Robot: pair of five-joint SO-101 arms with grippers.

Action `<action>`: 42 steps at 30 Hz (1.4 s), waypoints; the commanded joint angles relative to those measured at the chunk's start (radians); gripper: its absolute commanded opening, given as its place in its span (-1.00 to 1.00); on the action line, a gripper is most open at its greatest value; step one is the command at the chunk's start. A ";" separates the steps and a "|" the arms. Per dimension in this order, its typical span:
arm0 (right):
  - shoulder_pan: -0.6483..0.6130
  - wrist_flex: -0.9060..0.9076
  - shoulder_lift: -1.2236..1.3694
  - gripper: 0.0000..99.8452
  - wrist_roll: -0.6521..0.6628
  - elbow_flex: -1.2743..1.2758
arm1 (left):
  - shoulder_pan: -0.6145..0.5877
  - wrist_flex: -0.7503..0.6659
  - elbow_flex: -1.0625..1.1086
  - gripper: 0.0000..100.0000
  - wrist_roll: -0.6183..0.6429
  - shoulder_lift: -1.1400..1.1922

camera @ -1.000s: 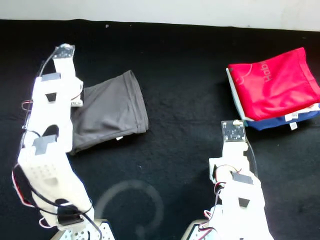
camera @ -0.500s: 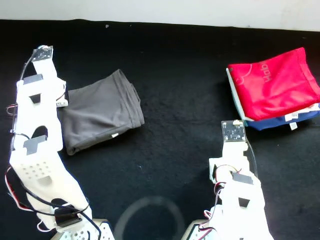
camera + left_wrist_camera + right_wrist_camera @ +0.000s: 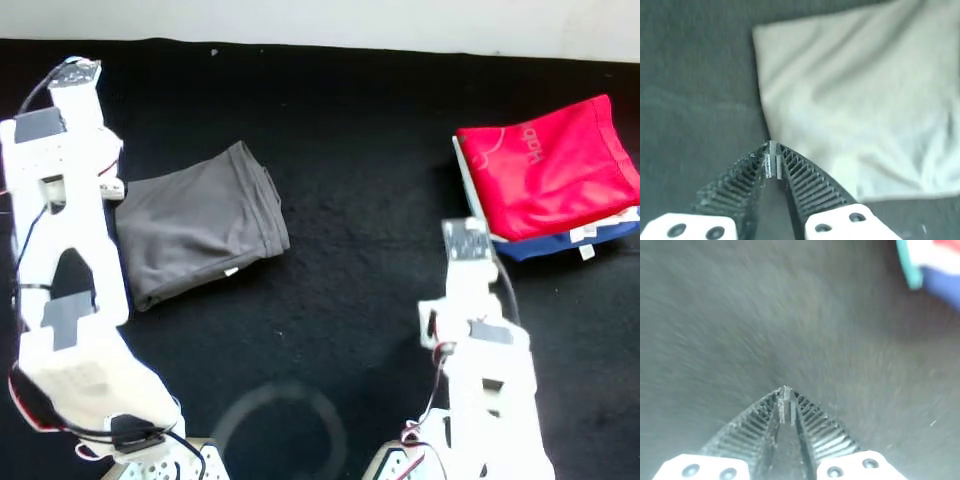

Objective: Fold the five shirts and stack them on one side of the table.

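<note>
Red shirt (image 3: pixel 545 165) covers blue shirt (image 3: pixel 540 245), mostly hidden.

- My left arm (image 3: pixel 62 250), my right arm (image 3: pixel 487 385): white blocky shells with square cut-outs.
- Beside my left base (image 3: pixel 165 462): red and black cables (image 3: pixel 25 395).
- My left pincer (image 3: pixel 772 160), right pincer (image 3: pixel 785 405): black ribbed fingers (image 3: pixel 810 182), white screwed mounts (image 3: pixel 840 225).

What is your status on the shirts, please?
Left claw shut, beside folded grey shirt. Right claw shut, empty, over black table. Red-topped stack far right. No obstacle between.
</note>
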 commanded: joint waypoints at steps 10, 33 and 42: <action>-0.331 0.349 0.288 -0.98 0.006 -0.750 | -0.044 0.167 0.257 -0.98 -0.035 -0.282; -0.722 0.676 1.468 -0.36 -0.549 -2.181 | -0.294 -0.672 1.428 -0.98 -0.216 -0.829; -0.746 0.676 1.767 -0.26 -0.611 -2.453 | -0.286 -0.756 1.518 -0.98 -0.216 -0.831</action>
